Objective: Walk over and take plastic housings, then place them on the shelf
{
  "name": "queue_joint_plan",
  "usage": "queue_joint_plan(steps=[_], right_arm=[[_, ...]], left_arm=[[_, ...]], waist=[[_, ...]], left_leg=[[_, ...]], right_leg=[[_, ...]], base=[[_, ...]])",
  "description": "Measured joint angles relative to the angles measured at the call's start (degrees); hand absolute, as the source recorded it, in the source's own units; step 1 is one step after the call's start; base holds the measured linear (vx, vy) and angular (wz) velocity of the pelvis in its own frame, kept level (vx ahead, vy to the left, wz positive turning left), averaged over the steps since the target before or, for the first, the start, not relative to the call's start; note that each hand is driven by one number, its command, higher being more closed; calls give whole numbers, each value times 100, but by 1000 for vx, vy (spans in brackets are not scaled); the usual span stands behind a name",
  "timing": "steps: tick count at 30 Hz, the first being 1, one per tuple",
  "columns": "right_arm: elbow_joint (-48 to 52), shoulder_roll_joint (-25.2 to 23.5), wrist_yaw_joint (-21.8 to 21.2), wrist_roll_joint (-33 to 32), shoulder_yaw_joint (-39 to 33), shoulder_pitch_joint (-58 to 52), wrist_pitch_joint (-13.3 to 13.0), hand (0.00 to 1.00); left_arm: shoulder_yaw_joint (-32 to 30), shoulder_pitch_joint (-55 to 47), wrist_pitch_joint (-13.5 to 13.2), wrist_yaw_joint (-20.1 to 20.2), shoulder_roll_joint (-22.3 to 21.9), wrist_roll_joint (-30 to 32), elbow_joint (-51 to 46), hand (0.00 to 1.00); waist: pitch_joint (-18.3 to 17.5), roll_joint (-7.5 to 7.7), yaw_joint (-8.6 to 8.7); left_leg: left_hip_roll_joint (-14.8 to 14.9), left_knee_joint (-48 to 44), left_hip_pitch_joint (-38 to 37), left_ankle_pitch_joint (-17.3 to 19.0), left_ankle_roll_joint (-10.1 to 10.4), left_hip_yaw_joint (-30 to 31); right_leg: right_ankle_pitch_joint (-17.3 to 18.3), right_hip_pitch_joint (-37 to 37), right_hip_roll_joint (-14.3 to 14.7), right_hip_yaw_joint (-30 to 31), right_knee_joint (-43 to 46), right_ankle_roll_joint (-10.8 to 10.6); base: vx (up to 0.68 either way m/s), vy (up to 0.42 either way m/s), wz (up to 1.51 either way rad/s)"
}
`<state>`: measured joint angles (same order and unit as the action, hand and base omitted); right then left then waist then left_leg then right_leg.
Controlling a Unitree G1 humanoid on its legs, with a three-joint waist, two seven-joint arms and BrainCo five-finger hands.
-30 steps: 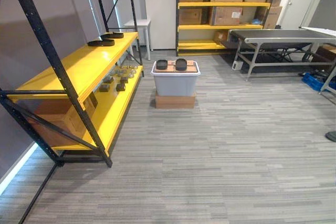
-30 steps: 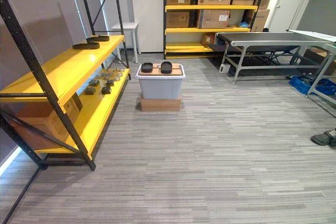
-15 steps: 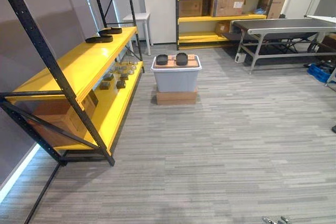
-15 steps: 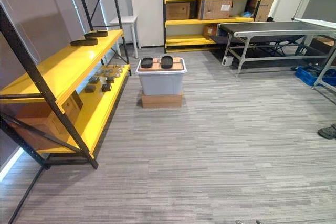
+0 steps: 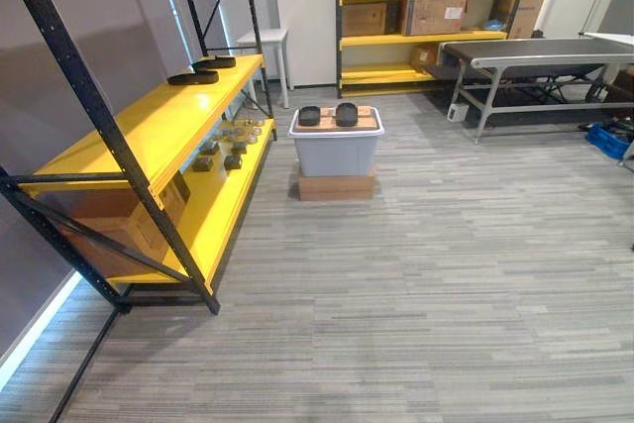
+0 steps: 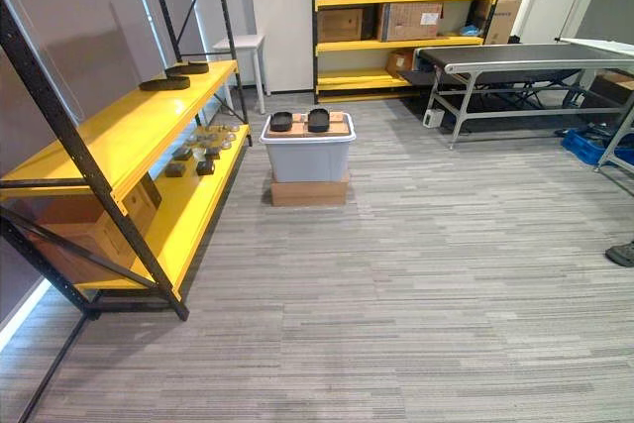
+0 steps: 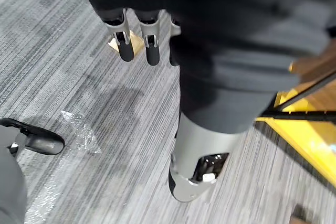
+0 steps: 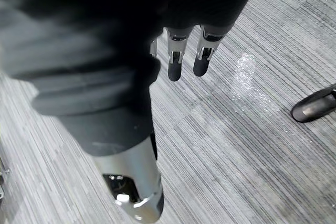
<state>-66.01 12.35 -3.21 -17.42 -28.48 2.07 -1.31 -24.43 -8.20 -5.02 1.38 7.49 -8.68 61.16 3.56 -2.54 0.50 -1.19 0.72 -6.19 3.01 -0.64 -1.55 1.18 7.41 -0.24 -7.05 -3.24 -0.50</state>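
Far ahead of both hands, two black rounded plastic housings [image 5: 309, 116] sit side by side on a brown board [image 5: 366, 119] laid across a pale grey plastic tub [image 5: 336, 154]. The tub stands on a flat cardboard box [image 5: 337, 188] in the open carpeted floor.

On the left hand's side, and nearer than the tub, runs a long yellow shelf [image 5: 149, 131] in a black perforated steel frame. Two flat black housings [image 5: 193, 77] lie at its far end.

The left hand [image 7: 151, 45] hangs at the robot's side with its fingers straight, relaxed and empty. The right hand [image 8: 175, 62] hangs the same way.

The main risk is in the walk:
- **Drift towards the left hand's side:** that arm could catch the frame's slanted black front upright [image 5: 115, 136].
- **Stopping too late:** a bump could shift the tub on its box and slide the loose housings off the board.
- **Stopping too early:** the housings would sit past an easy reach.

A person's dark shoe [image 8: 314, 106] rests on the carpet well ahead at the far right, out of the right hand's reach. A scrap of clear wrapping [image 8: 247, 74] lies on the carpet between the hands and could make footing uncertain.
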Motion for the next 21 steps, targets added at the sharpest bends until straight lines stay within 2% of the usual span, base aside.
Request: queue_joint_plan(steps=[5, 8, 9, 10, 11, 12, 13, 14, 15, 16, 18, 19, 20, 21], right_arm=[[1, -61, 2, 0, 188, 24, 0, 0], [0, -113, 2, 4, 273, 46, 0, 0], [0, -117, 1, 3, 274, 109, 1, 0], [0, -115, 4, 3, 271, 137, 1, 0], [0, -106, 6, 3, 266, 180, 1, 0], [11, -121, 6, 5, 252, 181, 2, 0], [40, -136, 6, 8, 224, 163, 2, 0], [195, -210, 2, 22, 208, 85, 7, 0], [374, -306, -3, 66, 211, -13, 6, 0], [446, -416, -5, 129, 221, -50, 6, 0], [398, -533, -11, 129, 220, -73, 7, 0], [366, -606, -13, 128, 218, -95, 6, 0], [344, -662, -13, 127, 208, -130, 6, 0], [319, -672, -17, 126, 196, -141, 6, 0]], left_arm=[[119, -2, -1, 3, 3, -4, -8, 0], [119, 12, -1, 10, -2, -12, -11, 0], [119, 25, -1, 16, -4, -17, -28, 0], [120, 48, -1, 19, -4, -18, -34, 0], [127, 90, 0, 21, -15, -35, -39, 0], [185, 97, 0, 22, -23, -84, -42, 0], [255, 104, 1, 22, -26, -120, -41, 0], [324, 126, 2, 27, -46, -135, -38, 0], [343, 142, 2, 23, -68, -134, -43, 0], [344, 123, 15, 18, -98, -134, -41, 0], [365, 114, 40, 20, -108, -129, -40, 0], [364, 151, 41, 19, -102, -127, -41, 0], [349, 269, 42, 9, -96, -119, -40, 0], [342, 344, 42, 8, -90, -113, -40, 0]], waist=[[81, 8, -35], [122, 27, -161], [193, 51, -151], [221, 24, -149], [328, 23, -153], [385, -14, -167], [425, -10, -176], [484, 5, -223], [537, 47, -247], [630, 153, -224], [652, 153, -177], [659, 170, -111], [686, 183, -70], [712, 207, -41]], left_leg=[[5, 60, 8, 1, 1, -51], [7, 48, 67, 33, 16, -169], [-9, -141, 191, 121, -24, -153], [-17, -279, 265, 199, -55, -140], [-23, -548, 368, 354, -110, -125], [-33, -706, 354, 508, -127, -108], [-47, -755, 307, 576, -183, -112], [-88, -844, 259, 693, -205, -141], [-195, -852, 165, 768, -227, -147], [-290, -835, 0, 854, -347, -147], [-278, -816, -113, 954, -424, -121], [-251, -760, -195, 1017, -509, -33], [-206, -631, -313, 1046, -512, 60], [-182, -564, -378, 1074, -490, 124]], right_leg=[[14, -56, 4, 41, 0, -21], [14, -173, 6, 181, 18, -23], [22, -224, -15, 181, 67, -34], [43, -235, -29, 180, 123, -66], [204, -330, -58, 169, 413, -281], [537, -568, -130, 165, 1119, -523], [730, -774, -187, 153, 1694, -614], [962, -1370, -372, 62, 3041, -636], [1048, -1879, -655, -170, 4135, -344], [1103, -2309, -798, -196, 4932, -407], [1107, -2626, -780, -355, 4822, -416], [1082, -2760, -748, -686, 4204, -396], [975, -2846, -609, -941, 3342, -296], [858, -2856, -534, -1032, 2865, -258]], base=[[4, -2, -5], [8, 7, -17], [13, 16, -13], [25, 22, 4], [31, 68, 5], [34, 85, 3], [20, 90, -1], [-2, 96, -3], [23, 139, -3], [55, 148, -1], [116, 77, 8], [247, 19, 24], [303, 2, 30], [390, -31, 51]])
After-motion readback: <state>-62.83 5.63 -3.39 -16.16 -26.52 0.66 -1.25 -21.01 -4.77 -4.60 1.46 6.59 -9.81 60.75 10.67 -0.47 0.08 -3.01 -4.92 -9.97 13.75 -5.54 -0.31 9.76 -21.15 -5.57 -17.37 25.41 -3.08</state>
